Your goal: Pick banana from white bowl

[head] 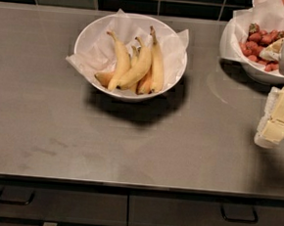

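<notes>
The white bowl (129, 95) stands at the back middle of the grey counter, lined with crumpled white paper. Several plain yellow bananas lie in it side by side, stems pointing away; the banana (120, 60) in the middle lies on top in full view. An orange-tinted banana (144, 85) lies partly under them. My gripper (278, 118) is at the right edge of the view, hanging over the counter well to the right of the bowl and apart from it, with nothing seen in it.
A second white bowl (257, 73) with red strawberries (259, 43) stands at the back right, just behind my gripper. Dark tiles run along the back wall. The counter's front edge (126, 184) has drawers with handles (14, 198) below.
</notes>
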`<action>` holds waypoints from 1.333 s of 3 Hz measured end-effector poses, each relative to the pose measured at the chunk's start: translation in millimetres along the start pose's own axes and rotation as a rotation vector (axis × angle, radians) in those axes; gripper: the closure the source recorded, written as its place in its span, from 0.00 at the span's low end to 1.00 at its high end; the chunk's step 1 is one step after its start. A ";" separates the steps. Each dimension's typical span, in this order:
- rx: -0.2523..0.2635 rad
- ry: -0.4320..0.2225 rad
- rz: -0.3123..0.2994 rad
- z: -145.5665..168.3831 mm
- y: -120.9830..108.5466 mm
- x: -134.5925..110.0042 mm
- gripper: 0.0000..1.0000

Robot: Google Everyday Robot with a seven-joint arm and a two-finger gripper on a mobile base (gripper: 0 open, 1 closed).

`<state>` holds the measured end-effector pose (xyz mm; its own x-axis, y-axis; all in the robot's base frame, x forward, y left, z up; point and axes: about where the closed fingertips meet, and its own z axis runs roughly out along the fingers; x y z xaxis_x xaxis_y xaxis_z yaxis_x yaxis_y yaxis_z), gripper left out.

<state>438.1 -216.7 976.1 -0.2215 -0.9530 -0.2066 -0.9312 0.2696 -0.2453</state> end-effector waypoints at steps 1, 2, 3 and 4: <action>0.000 0.000 0.000 0.0 0.0 0.0 0.00; 0.010 -0.019 -0.003 -2.6 -3.6 -2.3 0.00; 0.018 -0.039 -0.111 -2.5 -24.6 -24.4 0.00; 0.039 -0.072 -0.269 -3.6 -54.9 -69.7 0.00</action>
<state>503.7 -165.5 1007.4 0.0543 -0.9792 -0.1957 -0.9416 0.0150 -0.3363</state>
